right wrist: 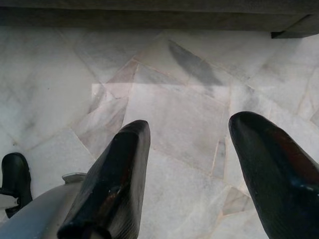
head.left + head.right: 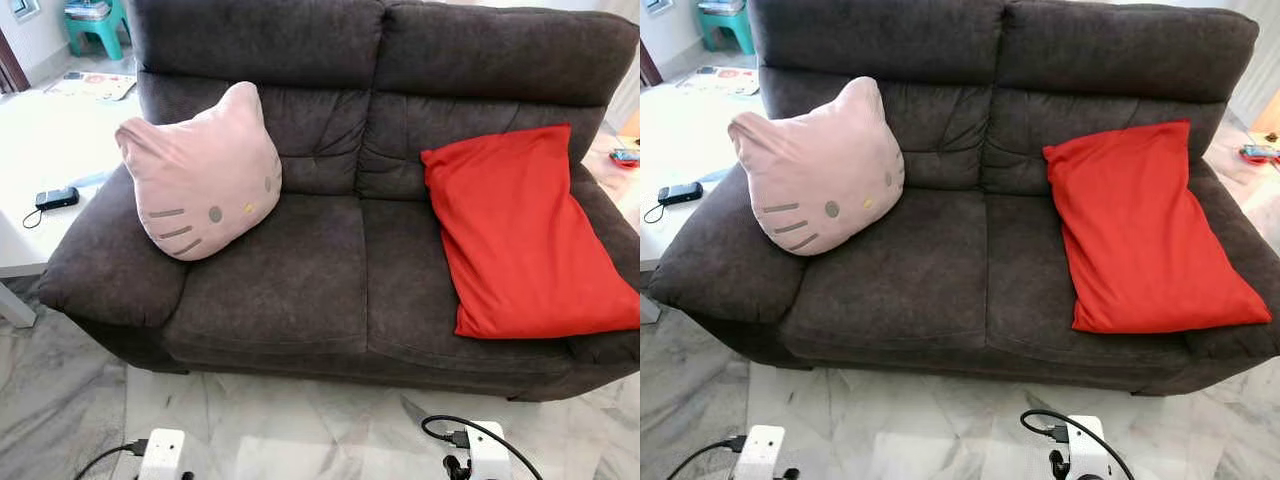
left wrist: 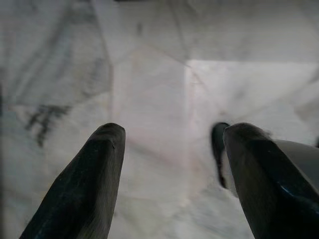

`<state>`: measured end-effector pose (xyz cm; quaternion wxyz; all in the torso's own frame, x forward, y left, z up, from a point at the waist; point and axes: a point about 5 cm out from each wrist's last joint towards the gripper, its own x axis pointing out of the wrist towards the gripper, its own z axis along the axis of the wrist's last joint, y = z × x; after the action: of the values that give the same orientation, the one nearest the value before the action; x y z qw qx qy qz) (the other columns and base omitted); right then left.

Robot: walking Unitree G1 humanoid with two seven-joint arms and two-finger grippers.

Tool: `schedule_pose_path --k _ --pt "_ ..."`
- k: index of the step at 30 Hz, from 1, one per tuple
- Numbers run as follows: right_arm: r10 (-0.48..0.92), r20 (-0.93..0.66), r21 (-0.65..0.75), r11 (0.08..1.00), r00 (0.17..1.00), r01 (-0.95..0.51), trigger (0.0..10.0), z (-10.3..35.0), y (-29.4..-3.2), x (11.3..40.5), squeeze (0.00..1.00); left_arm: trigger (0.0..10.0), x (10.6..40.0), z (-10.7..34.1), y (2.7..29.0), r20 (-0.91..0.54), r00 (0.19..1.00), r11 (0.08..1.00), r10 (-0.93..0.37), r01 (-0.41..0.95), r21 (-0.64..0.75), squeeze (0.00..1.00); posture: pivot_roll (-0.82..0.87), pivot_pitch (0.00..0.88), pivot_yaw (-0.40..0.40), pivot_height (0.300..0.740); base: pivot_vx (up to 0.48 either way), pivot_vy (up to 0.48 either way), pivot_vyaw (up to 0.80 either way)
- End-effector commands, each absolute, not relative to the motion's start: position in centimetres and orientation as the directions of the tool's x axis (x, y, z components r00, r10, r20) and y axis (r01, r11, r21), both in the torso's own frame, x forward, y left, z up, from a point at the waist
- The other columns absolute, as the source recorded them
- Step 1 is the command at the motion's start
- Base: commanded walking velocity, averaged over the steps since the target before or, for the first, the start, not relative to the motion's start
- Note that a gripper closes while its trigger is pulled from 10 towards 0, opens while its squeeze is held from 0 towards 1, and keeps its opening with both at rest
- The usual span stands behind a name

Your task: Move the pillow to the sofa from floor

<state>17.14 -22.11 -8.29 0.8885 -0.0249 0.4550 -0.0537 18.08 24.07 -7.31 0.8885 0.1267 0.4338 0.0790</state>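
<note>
Left end effector (image 3: 172, 164): fingers spread wide, empty, hanging over marble floor (image 3: 149, 89). Right end effector (image 1: 194, 169): likewise parted wide, holding nothing, above floor near base of sofa (image 2: 330, 270). Red pillow (image 2: 520, 235) lying on right seat cushion, leaning against backrest and armrest. Pink cat-face cushion (image 2: 200, 170) propped at left armrest. No legible writing or brand marks. Head views alone: white counter (image 2: 40, 150) beside sofa, bearing small black device (image 2: 57, 198); teal stool (image 2: 95, 25) beyond.
</note>
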Motion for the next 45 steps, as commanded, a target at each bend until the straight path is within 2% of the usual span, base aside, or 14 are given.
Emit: schedule_pose_path --k 1,11,20,24,45 --pt "-0.123 -0.814 -0.094 0.992 0.568 0.081 10.0 -8.5 -22.1 16.8 0.00 10.0 18.0 -7.3 24.1 -0.747 0.616 0.956 0.252 -0.036 0.292 0.00 0.00 0.049 -0.031 0.740 0.000 0.000 -0.80" --pt "-0.128 -0.816 -0.102 0.992 0.563 0.077 10.0 -8.5 -22.2 16.8 0.00 10.0 18.5 -7.4 22.8 -0.753 0.630 0.966 0.189 0.018 0.257 0.00 0.00 0.030 -0.034 0.740 0.000 0.000 -0.80" --pt "-0.123 -0.814 -0.103 0.992 0.568 0.066 10.0 -8.4 -22.2 16.9 0.00 10.0 17.9 -7.9 22.3 -0.768 0.607 0.948 0.202 0.076 0.309 0.00 0.00 0.041 -0.040 0.740 0.000 -0.090 -0.80" --pt "-0.126 -0.815 -0.105 0.992 0.566 0.070 10.0 -8.4 -22.3 16.9 0.00 10.0 17.6 -8.0 22.3 -0.773 0.598 0.955 0.212 0.042 0.295 0.00 0.00 0.041 -0.038 0.740 0.000 -0.159 -0.80" --pt "-0.130 -0.814 -0.104 0.992 0.566 0.078 10.0 -8.4 -22.3 17.0 0.00 10.0 18.0 -7.9 22.1 -0.771 0.603 0.948 0.206 0.071 0.309 0.00 0.00 0.042 -0.035 0.740 0.000 0.000 -0.80"
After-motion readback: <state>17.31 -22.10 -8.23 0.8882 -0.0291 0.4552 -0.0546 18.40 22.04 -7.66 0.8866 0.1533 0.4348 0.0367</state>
